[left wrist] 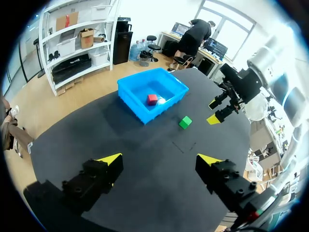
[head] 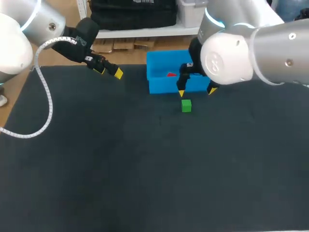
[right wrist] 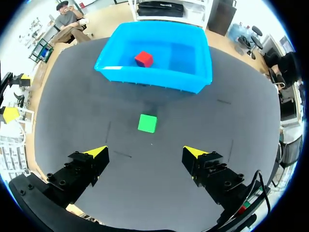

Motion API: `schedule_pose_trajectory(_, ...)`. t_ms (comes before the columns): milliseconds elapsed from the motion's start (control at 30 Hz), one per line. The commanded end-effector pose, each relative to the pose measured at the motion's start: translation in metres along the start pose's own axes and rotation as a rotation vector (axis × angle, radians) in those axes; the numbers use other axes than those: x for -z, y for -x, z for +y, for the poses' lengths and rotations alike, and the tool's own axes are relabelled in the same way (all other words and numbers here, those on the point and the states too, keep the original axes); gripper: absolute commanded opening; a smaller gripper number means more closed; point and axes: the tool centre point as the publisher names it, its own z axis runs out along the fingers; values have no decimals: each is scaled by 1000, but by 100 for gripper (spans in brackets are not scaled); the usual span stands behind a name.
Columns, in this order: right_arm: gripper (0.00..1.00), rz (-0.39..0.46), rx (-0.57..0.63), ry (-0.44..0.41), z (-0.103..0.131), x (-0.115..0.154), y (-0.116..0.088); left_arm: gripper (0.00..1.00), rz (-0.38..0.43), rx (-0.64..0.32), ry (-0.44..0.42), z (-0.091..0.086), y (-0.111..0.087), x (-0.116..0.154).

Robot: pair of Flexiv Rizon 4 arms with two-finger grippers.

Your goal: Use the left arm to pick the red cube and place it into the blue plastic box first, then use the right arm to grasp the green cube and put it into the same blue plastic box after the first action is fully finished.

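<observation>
Dark tabletop | red cube in blue box | green cube before it — left gripper, right gripper released

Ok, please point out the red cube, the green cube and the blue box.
red cube (right wrist: 144, 59): right wrist view, top face.
green cube (right wrist: 147, 123): right wrist view, top face.
blue box (right wrist: 154, 81): right wrist view, near wall.

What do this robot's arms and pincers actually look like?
The left arm and right arm are fat, rounded silver-white tubes. A white coiled cable hangs off the left one. The left gripper and right gripper are black with yellow-tipped fingers.
</observation>
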Motion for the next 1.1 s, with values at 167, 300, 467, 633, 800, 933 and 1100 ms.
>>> schedule_pose_trajectory(167, 100, 37, -25, -7, 7, -13, 15, 100, -1, -2, -3, 1, 0, 0)
schedule_pose_trajectory(300, 100, 40, -36, -8, 6, -17, 18, 100, -1, -2, -3, 1, 0, 0)
schedule_pose_trajectory(467, 100, 48, -51, -18, 4, -25, 18, 100, -1, -2, -3, 1, 0, 0)
schedule_pose_trajectory(633, 100, 57, -63, -27, 3, -31, 16, 100, -1, -2, -3, 1, 0, 0)
schedule_pose_trajectory(800, 100, 62, -64, -33, 4, -38, 17, 100, -1, -2, -3, 1, 0, 0)
schedule_pose_trajectory(933, 100, 70, -65, -37, 4, -45, 19, 100, -1, -2, -3, 1, 0, 0)
schedule_pose_trajectory(1100, 100, 82, -45, -54, 7, -50, 20, 100, -1, -2, -3, 1, 0, 0)
